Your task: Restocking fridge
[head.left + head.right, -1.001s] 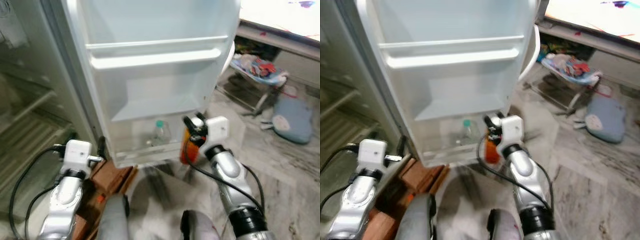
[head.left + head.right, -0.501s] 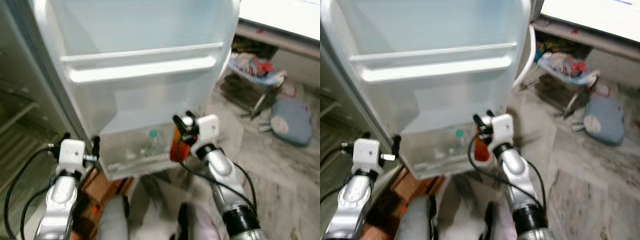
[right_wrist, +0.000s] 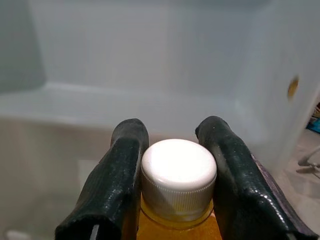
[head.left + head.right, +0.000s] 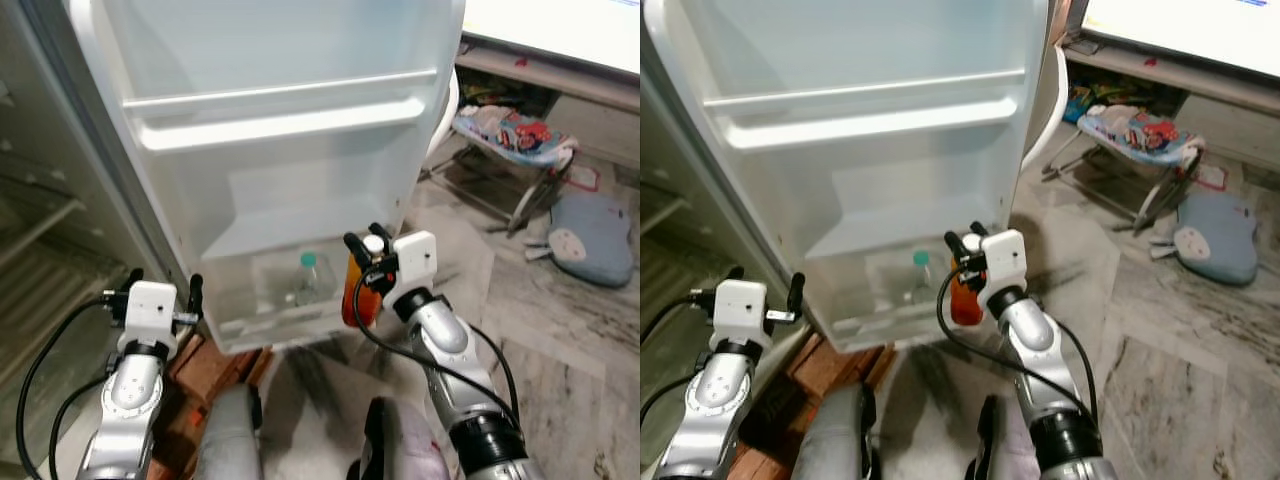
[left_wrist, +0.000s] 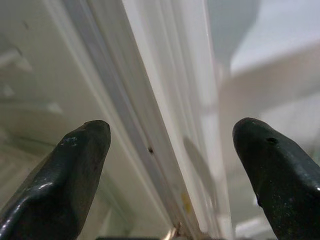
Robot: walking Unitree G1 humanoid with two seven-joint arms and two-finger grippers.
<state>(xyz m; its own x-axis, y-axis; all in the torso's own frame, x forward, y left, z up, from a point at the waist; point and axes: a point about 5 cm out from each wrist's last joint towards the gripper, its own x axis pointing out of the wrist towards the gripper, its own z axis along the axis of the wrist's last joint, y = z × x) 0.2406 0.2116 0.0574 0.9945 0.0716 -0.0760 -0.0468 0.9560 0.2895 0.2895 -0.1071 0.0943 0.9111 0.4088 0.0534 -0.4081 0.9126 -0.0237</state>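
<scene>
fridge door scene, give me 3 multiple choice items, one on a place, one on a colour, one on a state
1. Where does the clear bottle with the green cap stand?
A. on the floor beside the door
B. in the lowest shelf of the fridge door
C. in the upper door shelf

2. What colour is the cap of the bottle in the right tool?
A. white
B. red
C. black

3. How is the left tool?
A. shut on a bottle
B. shut on a cloth
C. open, holding nothing

Answers:
1 B: the clear bottle stands inside the lowest shelf of the fridge door.
2 A: the right tool is shut on an orange bottle with a white cap.
3 C: the left tool has its fingers wide apart by the door's edge.
</scene>
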